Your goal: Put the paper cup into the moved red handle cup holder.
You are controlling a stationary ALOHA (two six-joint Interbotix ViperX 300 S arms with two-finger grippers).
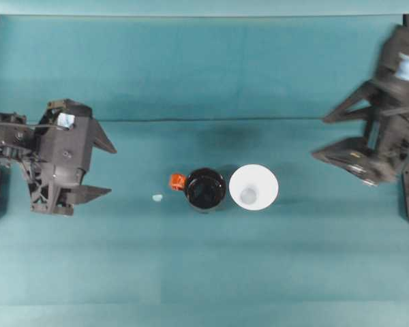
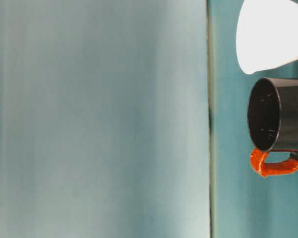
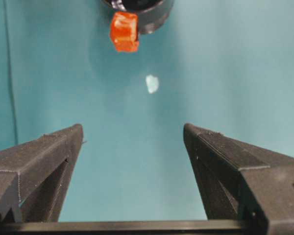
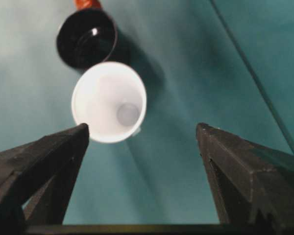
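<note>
The white paper cup (image 1: 253, 187) stands upright mid-table, right beside the black red handle cup holder (image 1: 205, 189), whose orange-red handle (image 1: 176, 180) points left. Both stand empty. The table-level view has the paper cup (image 2: 270, 32) next to the holder (image 2: 278, 115). My left gripper (image 1: 108, 169) is open at the left, well short of the holder (image 3: 144, 12). At the far right, my right gripper (image 1: 322, 136) is open and raised, with the paper cup (image 4: 109, 102) and holder (image 4: 86, 38) ahead of it.
A small pale scrap (image 1: 157, 197) lies on the teal cloth (image 1: 211, 272) left of the holder, also seen as a scrap (image 3: 151, 83) in the left wrist view. A fold line crosses the cloth behind the cups.
</note>
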